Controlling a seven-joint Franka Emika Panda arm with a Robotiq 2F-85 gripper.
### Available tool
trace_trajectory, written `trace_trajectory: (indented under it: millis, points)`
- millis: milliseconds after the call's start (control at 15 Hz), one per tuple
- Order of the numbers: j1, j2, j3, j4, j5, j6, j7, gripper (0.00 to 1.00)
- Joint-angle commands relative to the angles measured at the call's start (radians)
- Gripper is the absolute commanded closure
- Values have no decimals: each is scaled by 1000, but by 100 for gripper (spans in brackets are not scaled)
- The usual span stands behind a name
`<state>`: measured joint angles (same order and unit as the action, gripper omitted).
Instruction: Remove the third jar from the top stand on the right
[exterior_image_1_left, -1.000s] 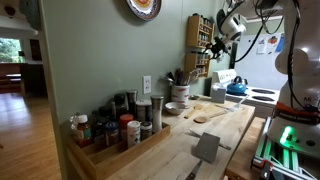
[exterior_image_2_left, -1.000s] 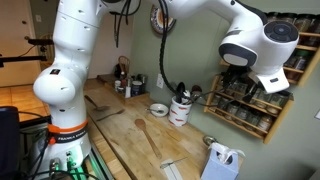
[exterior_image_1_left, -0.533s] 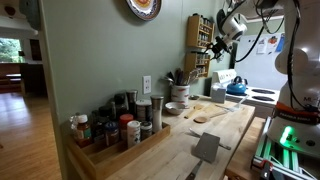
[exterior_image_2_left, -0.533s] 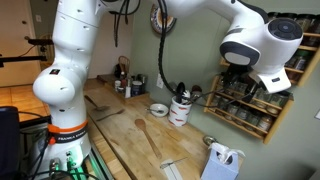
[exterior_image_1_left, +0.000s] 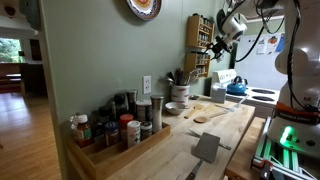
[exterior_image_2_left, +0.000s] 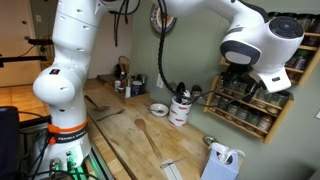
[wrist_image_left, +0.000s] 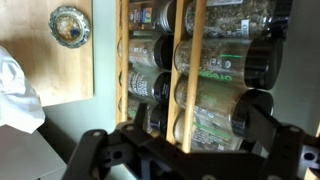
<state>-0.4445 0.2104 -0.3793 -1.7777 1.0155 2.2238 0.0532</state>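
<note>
Exterior view: nothing visibly shifting over last second. End effector (exterior_image_1_left: 209, 44) is still hovering at spice rack (exterior_image_1_left: 196, 50), near upper tiers, so you are pausing before the grasp. Third jar is sitting untouched on top stand (exterior_image_1_left: 197, 21).

Exterior view: wrist housing (exterior_image_2_left: 262, 52) is hiding jaws against spice rack (exterior_image_2_left: 245, 106).

Wrist view: end effector (wrist_image_left: 185, 152) is gaping wide, fingers (wrist_image_left: 97, 152) gripping nothing. Jars (wrist_image_left: 215, 70) are filling frame ahead; which is third, cannot tell.

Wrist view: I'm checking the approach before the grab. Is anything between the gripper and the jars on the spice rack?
No loose thing. The open gripper faces the jars directly; only the wooden rails of the spice rack itself and the gripper's own fingers cross their fronts.
</note>
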Motion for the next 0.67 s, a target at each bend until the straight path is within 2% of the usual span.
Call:
trace_trajectory:
  millis: [0,333,600]
  points:
    - [-8,11,-9,-23,-70,-62,40,0]
    - [-8,11,-17,-25,-114,-92,70,0]
    - [-9,10,-19,-17,-117,-73,75,0]
